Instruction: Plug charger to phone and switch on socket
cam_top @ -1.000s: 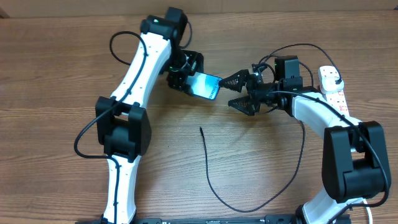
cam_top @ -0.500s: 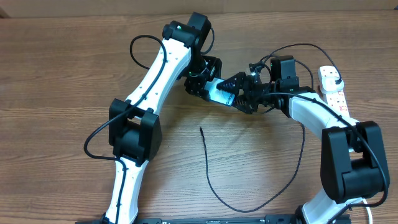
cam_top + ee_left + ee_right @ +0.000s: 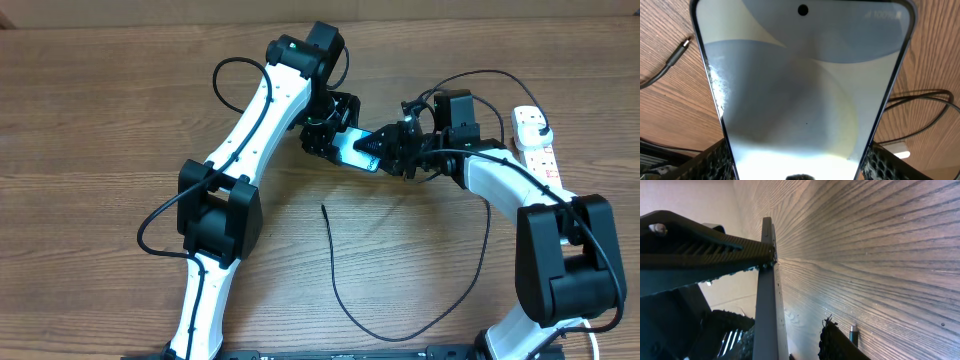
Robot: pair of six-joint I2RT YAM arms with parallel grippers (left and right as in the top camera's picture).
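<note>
My left gripper [image 3: 330, 130] is shut on the phone [image 3: 350, 150] and holds it off the table. In the left wrist view the phone's pale screen [image 3: 800, 85] fills the frame between both fingers [image 3: 715, 160]. My right gripper [image 3: 385, 148] straddles the phone's free end. In the right wrist view the phone shows edge-on [image 3: 767, 310]. One finger [image 3: 700, 255] touches it and the other finger [image 3: 837, 342] stands apart from it. The charger's connector tip [image 3: 323, 207] lies on the wood below the phone, also showing as the tip [image 3: 854, 332]. The socket [image 3: 535, 140] lies at the right.
The black charger cable [image 3: 400, 333] loops towards the front edge and back up along my right arm. A thin black cable [image 3: 525, 100] leaves the socket's far end. Loose black arm cables hang near both wrists. The wooden table [image 3: 90, 120] is bare on the left.
My left arm has carried the phone to the right, towards the right gripper. The right jaws have narrowed from wide open around the phone's end.
</note>
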